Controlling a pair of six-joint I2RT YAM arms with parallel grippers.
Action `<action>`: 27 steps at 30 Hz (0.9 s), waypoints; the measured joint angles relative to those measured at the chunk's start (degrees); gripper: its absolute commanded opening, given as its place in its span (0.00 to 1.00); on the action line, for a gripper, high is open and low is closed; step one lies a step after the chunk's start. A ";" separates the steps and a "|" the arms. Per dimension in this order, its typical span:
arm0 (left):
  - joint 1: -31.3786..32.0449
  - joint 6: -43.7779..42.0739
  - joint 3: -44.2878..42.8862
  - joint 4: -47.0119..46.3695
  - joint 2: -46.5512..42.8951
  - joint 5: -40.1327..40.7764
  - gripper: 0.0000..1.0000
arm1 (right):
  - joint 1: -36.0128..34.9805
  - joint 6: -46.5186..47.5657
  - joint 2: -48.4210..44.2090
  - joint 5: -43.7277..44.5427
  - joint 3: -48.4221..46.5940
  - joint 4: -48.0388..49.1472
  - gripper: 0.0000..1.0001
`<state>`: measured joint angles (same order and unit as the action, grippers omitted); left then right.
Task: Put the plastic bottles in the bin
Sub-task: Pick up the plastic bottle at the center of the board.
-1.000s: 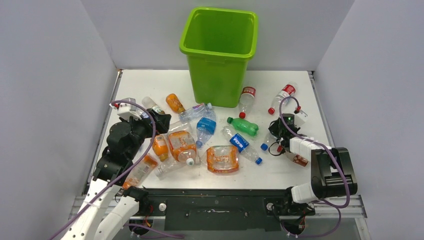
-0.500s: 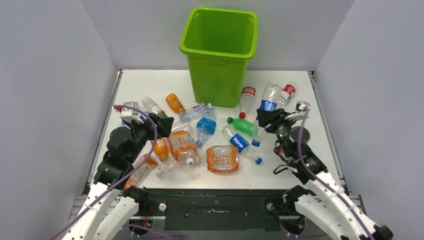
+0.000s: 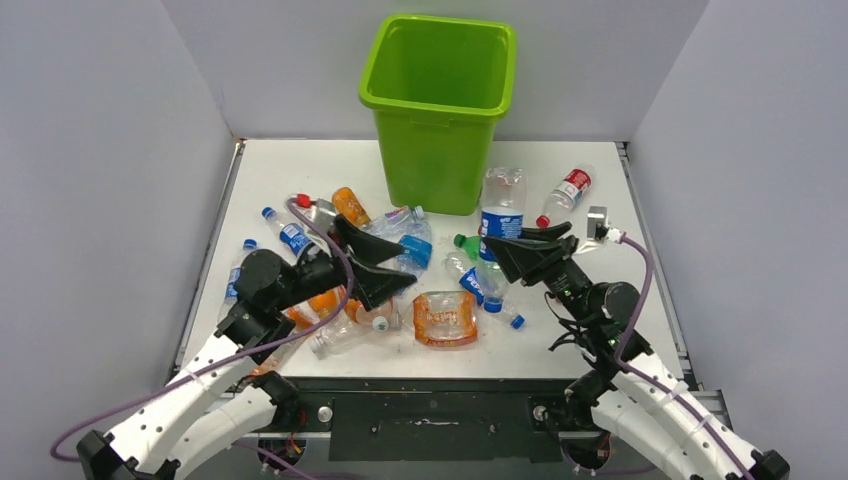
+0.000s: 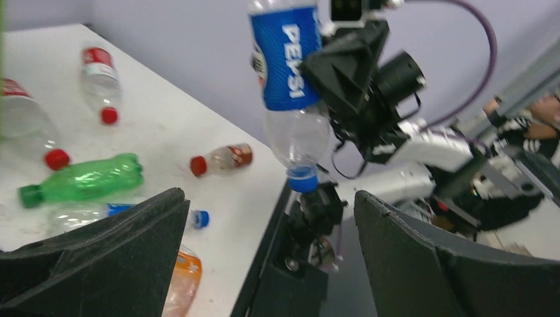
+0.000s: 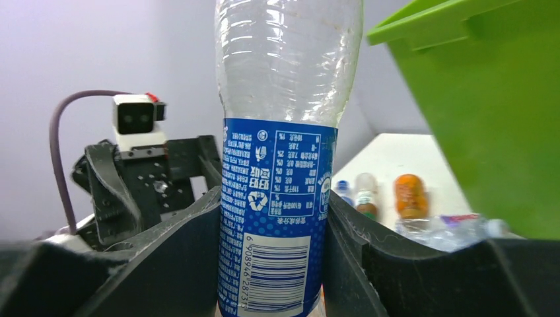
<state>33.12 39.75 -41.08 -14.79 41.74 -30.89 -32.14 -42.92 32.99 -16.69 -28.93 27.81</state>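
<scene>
My right gripper [image 3: 497, 257] [image 5: 277, 254] is shut on a clear plastic bottle with a blue Pepsi label [image 3: 500, 222] [image 5: 280, 191] [image 4: 287, 63]. The bottle hangs cap-down in the air, just right of the bin's front. The lime-green bin [image 3: 440, 100] [image 5: 489, 119] stands at the back centre. My left gripper [image 3: 397, 266] [image 4: 267, 198] is open with nothing between its fingers, over the pile of bottles left of centre. Other bottles lie on the table: a green one [image 4: 82, 178], a crushed orange one [image 3: 445, 318], a red-labelled one [image 3: 566, 193] and a blue-capped one [image 3: 286, 233].
Grey walls [image 3: 110, 180] close the white table [image 3: 300, 165] on the left, back and right. A black rail [image 3: 430, 400] runs along the near edge between the arm bases. Purple cables [image 3: 640, 270] trail from both wrists.
The right arm lifted the Pepsi bottle off the table's right side and carried it left toward the bin. The left arm swung right over the pile, uncovering bottles at the left.
</scene>
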 measured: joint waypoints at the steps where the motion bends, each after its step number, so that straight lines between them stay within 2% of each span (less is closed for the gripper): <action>1: 3.21 -0.72 0.00 0.00 0.92 0.24 0.96 | -0.92 -0.68 1.40 -0.59 0.00 2.16 0.33; 5: 13.57 -4.48 0.00 -0.11 3.67 3.19 0.96 | -7.08 -1.79 7.58 -1.09 0.00 10.47 0.32; 9: 19.30 -7.32 -0.02 -2.43 7.65 6.12 0.96 | -15.19 -0.92 12.02 0.55 0.00 15.82 0.30; 14: 20.85 -7.61 -0.02 -5.49 10.91 7.34 0.96 | -19.78 -0.02 14.25 2.23 0.00 22.16 0.29; 27: 22.69 -6.12 0.48 -12.15 12.63 8.39 0.97 | -20.85 -2.43 17.22 8.83 2.60 36.79 0.27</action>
<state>55.81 33.63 -40.60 -26.94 54.37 -22.50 -52.99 -45.34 50.22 -7.86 -26.33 64.60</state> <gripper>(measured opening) 0.971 0.461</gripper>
